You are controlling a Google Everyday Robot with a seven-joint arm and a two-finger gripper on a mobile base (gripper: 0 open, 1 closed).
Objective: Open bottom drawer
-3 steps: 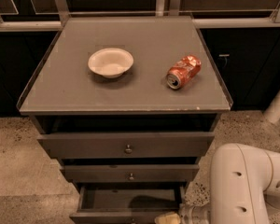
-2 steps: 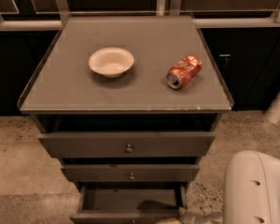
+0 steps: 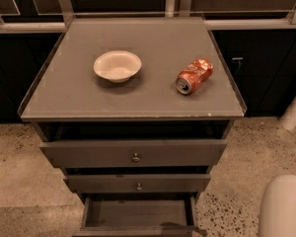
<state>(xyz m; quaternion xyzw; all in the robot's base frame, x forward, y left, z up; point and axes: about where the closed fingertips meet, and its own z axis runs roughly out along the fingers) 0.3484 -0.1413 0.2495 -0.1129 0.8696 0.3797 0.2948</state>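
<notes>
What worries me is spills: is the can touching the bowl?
Apart. The camera view shows bare cabinet top between the can and the bowl; the gripper is out of frame.

We see a cabinet (image 3: 153,38) in the middle of the frame. On its top sit a bowl (image 3: 117,66), left of center, and a can (image 3: 194,76) on its side, to the right of the bowl and well apart from it. Under the top are three drawers in a stack: the top drawer (image 3: 133,153), the middle drawer (image 3: 138,183) below it, and the bottom drawer (image 3: 135,214) lowest, pulled out toward us at the bottom edge. An arm (image 3: 283,206) shows in the lower right corner, right of the drawers. The gripper is out of the frame.
</notes>
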